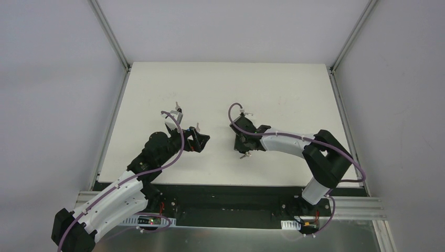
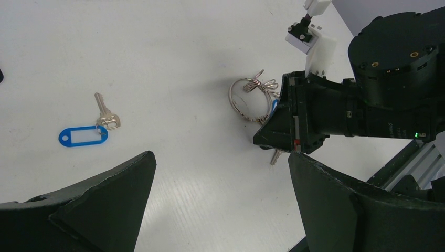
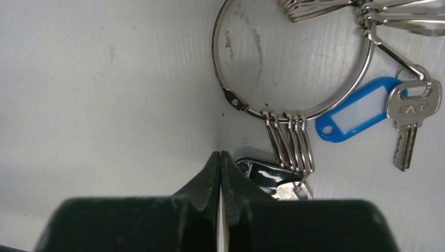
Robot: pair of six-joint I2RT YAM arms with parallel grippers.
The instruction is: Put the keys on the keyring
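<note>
I'm counting one keyring (image 3: 234, 100), just a single big wire loop. Keys are coming up as four: one loose key (image 2: 106, 114) lying well apart from the ring, another beyond the left gripper, one hanging key (image 3: 409, 126) sitting at the ring's side, and a fourth key (image 3: 288, 190) peeking out half hidden beside the right gripper (image 3: 220, 157). Blue tags are running at two: the loose tag (image 2: 83, 136) touching the loose key, and the ring tag (image 3: 357, 110) just beside the hanging key. Wire clips are riding the ring in three bunches; the nearest bunch (image 3: 288, 142) is showing at least four, while the others are getting cut off. Grippers are totalling two, counting the left gripper (image 2: 220, 157).
</note>
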